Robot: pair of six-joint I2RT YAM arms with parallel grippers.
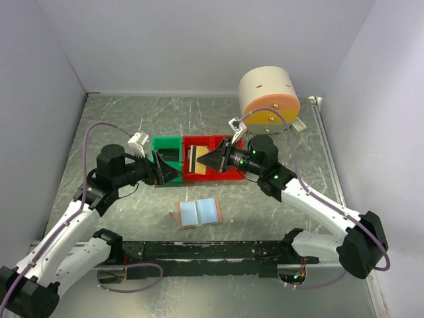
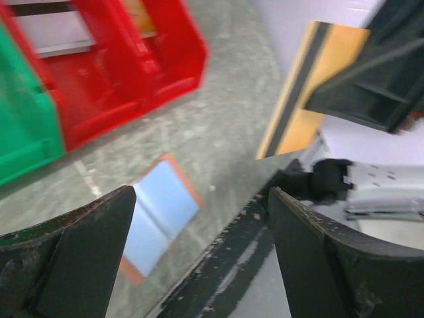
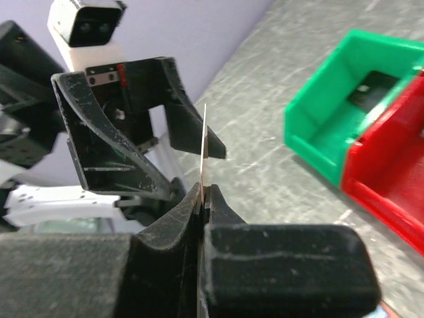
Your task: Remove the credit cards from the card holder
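Both arms reach inward, tools facing: right tool (image 3: 202, 195) clenched on upright credit card (image 2: 331, 56), left tool (image 2: 202, 199) released; card holder (image 1: 199, 212) open on worktop (image 1: 265, 218), nearer.

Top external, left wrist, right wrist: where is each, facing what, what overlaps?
Top external: fixed above and behind, looking down at the table; left arm, right arm show.
Left wrist: on left arm, facing card holder and the gold card in the right gripper; open left gripper shows.
Right wrist: on right arm, facing left gripper; right gripper shows.
Shared: wrist views both catch gold card, red bin.
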